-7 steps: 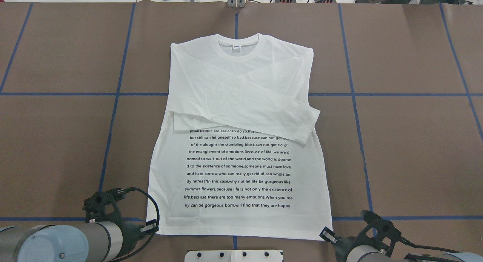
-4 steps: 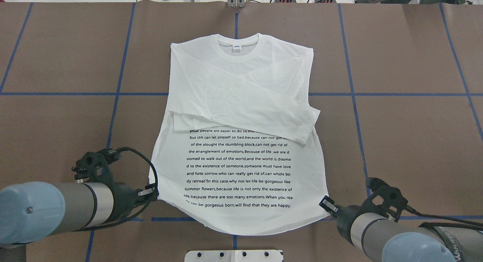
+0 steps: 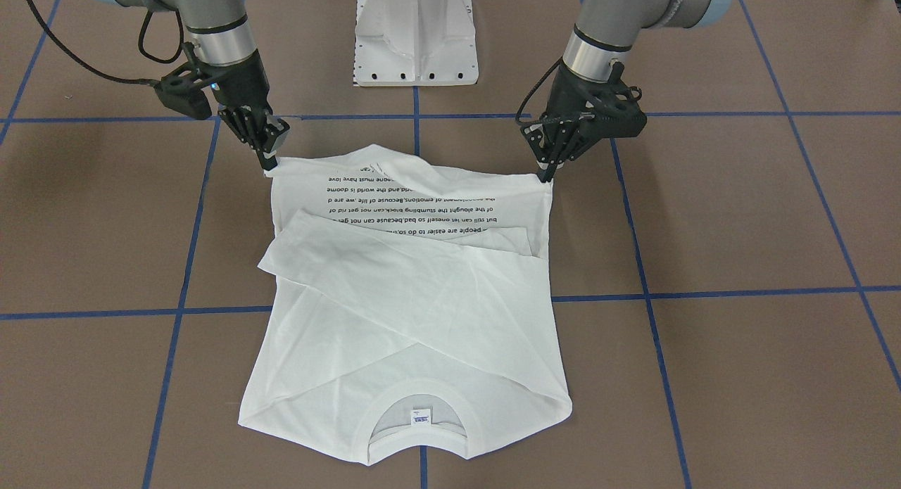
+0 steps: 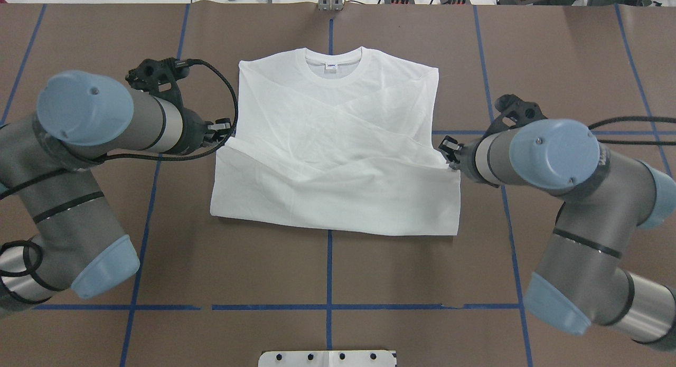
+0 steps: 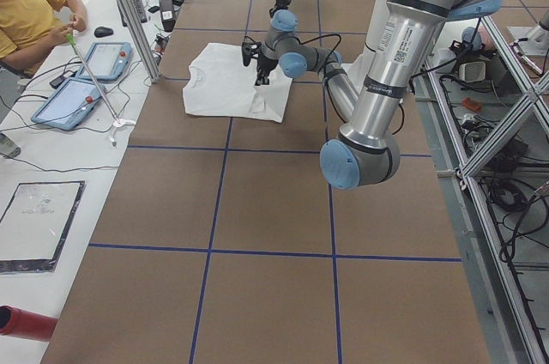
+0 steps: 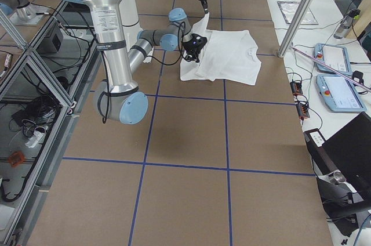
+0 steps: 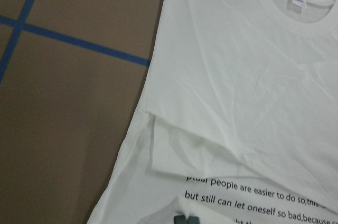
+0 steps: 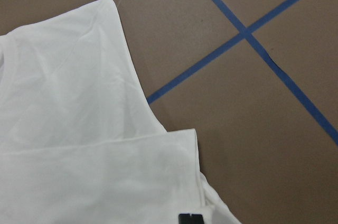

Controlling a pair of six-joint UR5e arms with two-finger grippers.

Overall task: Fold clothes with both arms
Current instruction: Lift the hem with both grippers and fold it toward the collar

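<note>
White long-sleeved printed T-shirt (image 4: 338, 119): sleeves crossed over chest. Black left gripper (image 3: 547, 174) and black right gripper (image 3: 270, 164) pinch hem corners, bottom half-folded. Remaining: lay hem down, release.

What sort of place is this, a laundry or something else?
Probably a robotics lab: a left arm and right arm fold a white T-shirt on a table gridded with blue tape, with control tablets alongside.

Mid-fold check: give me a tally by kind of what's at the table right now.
white T-shirt: 1
robot arms: 2 (left arm, right arm)
grippers: 2 (left gripper, right gripper), each shut on a hem corner
white pedestal base: 1
Total: 6
</note>
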